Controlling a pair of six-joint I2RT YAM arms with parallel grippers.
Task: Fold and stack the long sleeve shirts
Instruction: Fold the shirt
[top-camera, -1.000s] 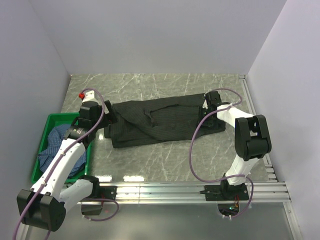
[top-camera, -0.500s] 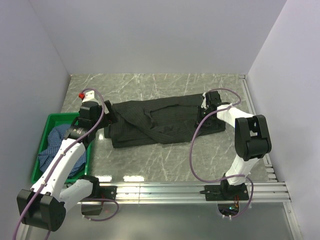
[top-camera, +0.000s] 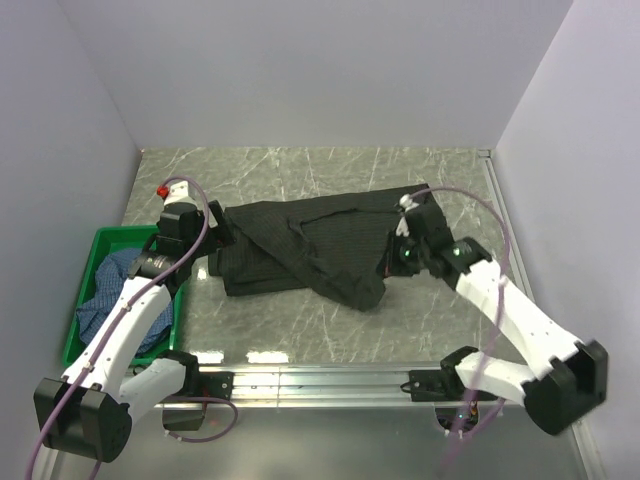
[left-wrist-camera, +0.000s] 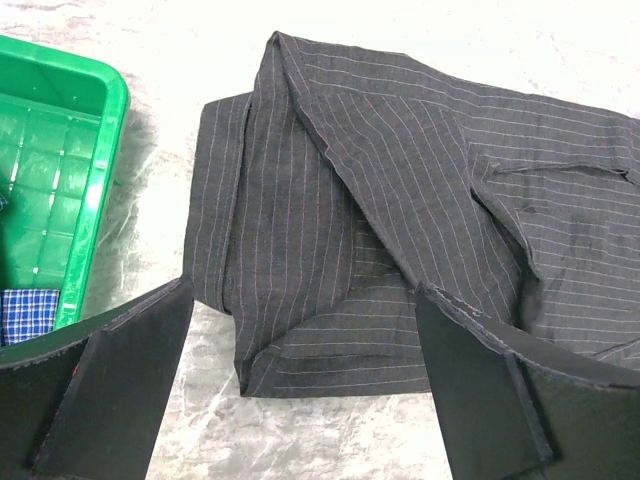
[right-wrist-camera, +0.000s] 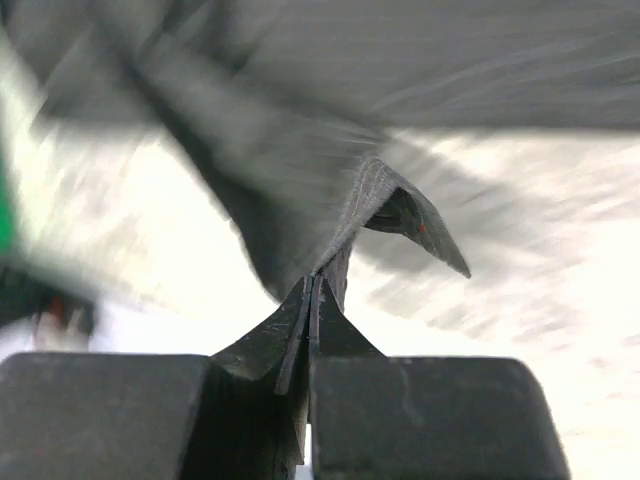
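**Now: right end effector pinches the black shirt, left one stands wide**

Right of centre in the top view, the right end effector (top-camera: 397, 262) has its jaws pressed together on a thin fold of the black pinstriped shirt (top-camera: 300, 245). The right wrist view is smeared, but it shows dark cloth (right-wrist-camera: 380, 205) rising from between the closed fingers (right-wrist-camera: 260, 400) in a peaked ridge. Around that grip, the shirt's right part bunches into a point that reaches toward the lower middle of the frame. The rest of the shirt lies spread across the middle of the marbled desk (top-camera: 300, 175).

At the shirt's left end, the left end effector (top-camera: 216, 237) is spread wide and holds nothing. In the left wrist view its two dark fingers (left-wrist-camera: 120, 380) stand at the lower left and lower right corners. The folded left edge of the shirt (left-wrist-camera: 400, 200) lies between and beyond them, flat on the desk (left-wrist-camera: 150, 60).

Farther left, a green crate (top-camera: 100, 240) sits beside the shirt at the desk's left edge. The blue checked shirt (top-camera: 110, 290) lies crumpled inside it. In the left wrist view, a corner of the crate (left-wrist-camera: 100, 130) and a scrap of the blue check (left-wrist-camera: 25, 310) show at the left edge.
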